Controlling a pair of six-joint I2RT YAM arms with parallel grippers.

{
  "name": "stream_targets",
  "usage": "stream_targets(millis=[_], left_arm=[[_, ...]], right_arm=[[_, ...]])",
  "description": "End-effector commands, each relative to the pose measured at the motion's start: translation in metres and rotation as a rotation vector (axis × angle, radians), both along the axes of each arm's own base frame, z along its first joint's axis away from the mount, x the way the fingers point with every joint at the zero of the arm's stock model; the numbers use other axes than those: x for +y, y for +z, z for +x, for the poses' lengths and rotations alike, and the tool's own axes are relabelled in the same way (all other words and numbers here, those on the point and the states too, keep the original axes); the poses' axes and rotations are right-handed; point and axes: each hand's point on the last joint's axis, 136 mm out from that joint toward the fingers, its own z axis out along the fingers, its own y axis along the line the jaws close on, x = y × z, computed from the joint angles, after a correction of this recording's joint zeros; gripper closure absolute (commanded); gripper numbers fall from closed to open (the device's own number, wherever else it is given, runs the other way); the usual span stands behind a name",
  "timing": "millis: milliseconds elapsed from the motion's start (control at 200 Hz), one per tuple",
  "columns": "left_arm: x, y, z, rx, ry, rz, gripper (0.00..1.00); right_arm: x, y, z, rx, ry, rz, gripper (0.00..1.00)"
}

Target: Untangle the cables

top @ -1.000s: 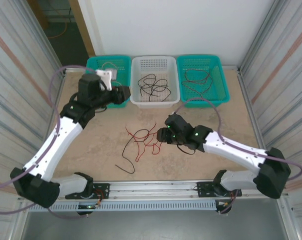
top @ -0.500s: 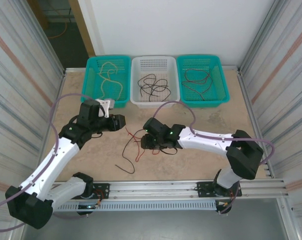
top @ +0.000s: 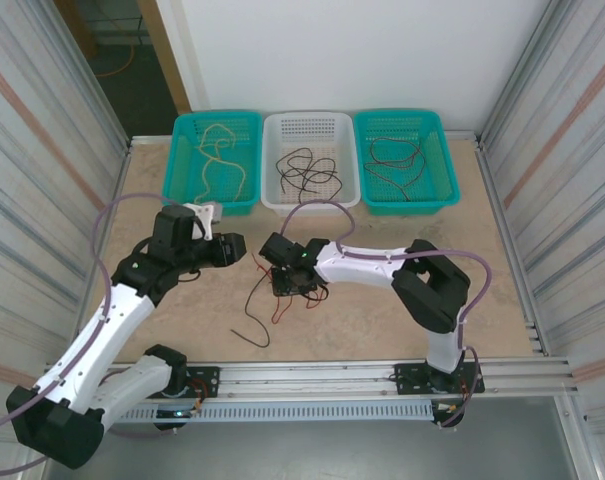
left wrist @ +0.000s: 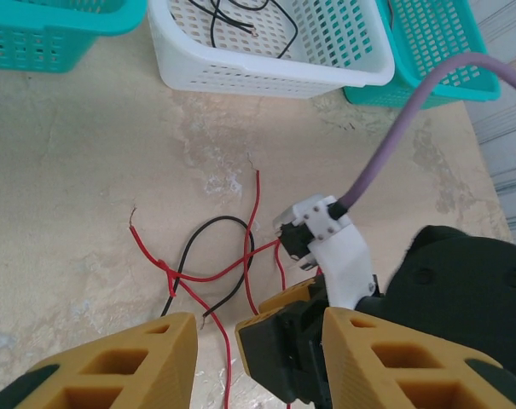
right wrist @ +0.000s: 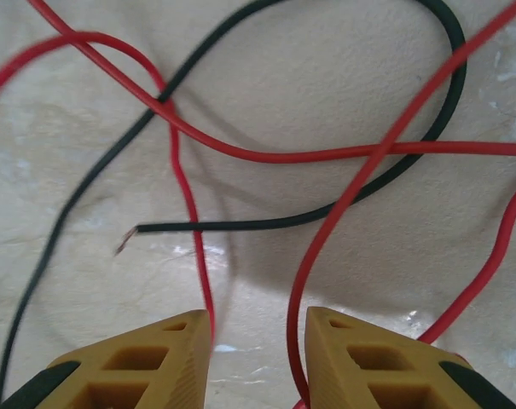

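The cables lie in a loose tangle on the table's middle: red cables point(top: 274, 300) knotted with a black cable point(top: 252, 322). My right gripper point(top: 285, 284) is down on the tangle, open. In the right wrist view two red strands point(right wrist: 326, 155) run between its fingers point(right wrist: 147, 366) and the black cable's bare end point(right wrist: 240, 225) lies just ahead of my right gripper point(right wrist: 258, 317). My left gripper point(top: 234, 250) hovers left of the tangle, open and holding nothing. In the left wrist view my left gripper point(left wrist: 259, 322) looks over the red knot point(left wrist: 165, 271) and the black loop point(left wrist: 232, 223).
Three baskets line the far edge: a teal basket point(top: 212, 206) with a tan cable point(top: 217, 150), a white basket point(top: 310, 206) with black cables, and a teal basket point(top: 412, 206) with dark cables. A lilac hose point(left wrist: 411, 102) arcs over the right arm. Corrugated walls flank both sides.
My right arm swung left over the tangle and its jaws narrowed around the red strands. My left gripper came back from the left teal basket to beside the tangle.
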Motion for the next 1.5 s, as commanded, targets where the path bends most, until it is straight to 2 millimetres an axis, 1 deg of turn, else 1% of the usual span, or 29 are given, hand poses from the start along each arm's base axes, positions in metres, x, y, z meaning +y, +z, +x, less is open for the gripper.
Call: stream_targets(millis=[0,110,190,251,346,461,526,586,626,681,747,817,882,1017,1127,1243,1258,1278,1383,1498], left_arm=[[0.003,-0.003,-0.004,0.014,0.010,0.000,0.56],[0.004,-0.003,-0.003,0.010,0.010,0.001,0.56],[0.003,-0.002,-0.003,0.010,0.009,-0.003,0.56],[0.003,-0.003,-0.004,0.011,0.007,-0.005,0.56],[0.003,-0.003,-0.003,0.010,0.011,-0.007,0.56],[0.004,0.002,-0.003,-0.004,0.008,-0.007,0.56],[0.004,0.004,-0.003,-0.008,0.008,-0.006,0.56],[0.004,0.008,-0.004,-0.015,0.006,-0.010,0.56],[0.004,0.011,-0.003,-0.022,0.004,-0.014,0.56],[0.001,0.017,-0.004,-0.037,-0.009,-0.030,0.56],[-0.003,0.026,-0.005,-0.063,-0.028,-0.054,0.55],[-0.006,0.034,-0.006,-0.092,-0.047,-0.079,0.54],[-0.010,0.041,-0.006,-0.120,-0.064,-0.105,0.52],[-0.024,0.056,-0.009,-0.163,-0.127,-0.197,0.50],[-0.039,0.072,-0.014,-0.201,-0.206,-0.293,0.47],[-0.050,0.080,-0.019,-0.235,-0.264,-0.331,0.43],[-0.052,0.080,-0.020,-0.237,-0.271,-0.332,0.42],[-0.053,0.082,-0.021,-0.244,-0.281,-0.335,0.42],[-0.065,0.088,-0.027,-0.279,-0.335,-0.340,0.38],[-0.074,0.093,-0.029,-0.309,-0.367,-0.320,0.34]], right_arm=[[-0.003,0.002,0.007,-0.026,0.009,-0.052,0.66],[-0.003,-0.005,0.007,-0.018,0.014,-0.069,0.66],[-0.010,-0.009,0.010,-0.027,0.006,-0.105,0.66],[-0.011,-0.009,0.011,-0.030,0.004,-0.112,0.71],[-0.012,-0.009,0.013,-0.030,0.007,-0.108,0.82],[-0.011,-0.005,0.015,-0.040,0.008,-0.103,0.89],[-0.011,-0.001,0.016,-0.046,0.007,-0.098,1.00],[-0.013,0.008,0.018,-0.069,0.003,-0.094,1.00],[-0.014,0.017,0.019,-0.089,0.004,-0.081,1.00],[-0.015,0.034,0.019,-0.122,0.009,-0.050,1.00],[-0.014,0.064,0.019,-0.177,0.022,0.011,1.00],[-0.014,0.100,0.018,-0.249,0.040,0.093,1.00],[-0.018,0.136,0.017,-0.313,0.034,0.177,1.00],[-0.024,0.214,0.011,-0.438,0.033,0.374,1.00],[-0.029,0.271,0.002,-0.529,0.053,0.532,1.00],[-0.039,0.323,-0.006,-0.619,0.079,0.636,1.00],[-0.039,0.327,-0.007,-0.626,0.082,0.641,1.00],[-0.041,0.337,-0.009,-0.642,0.089,0.656,1.00],[-0.044,0.369,-0.016,-0.688,0.127,0.711,1.00],[-0.044,0.394,-0.023,-0.716,0.158,0.770,1.00]])
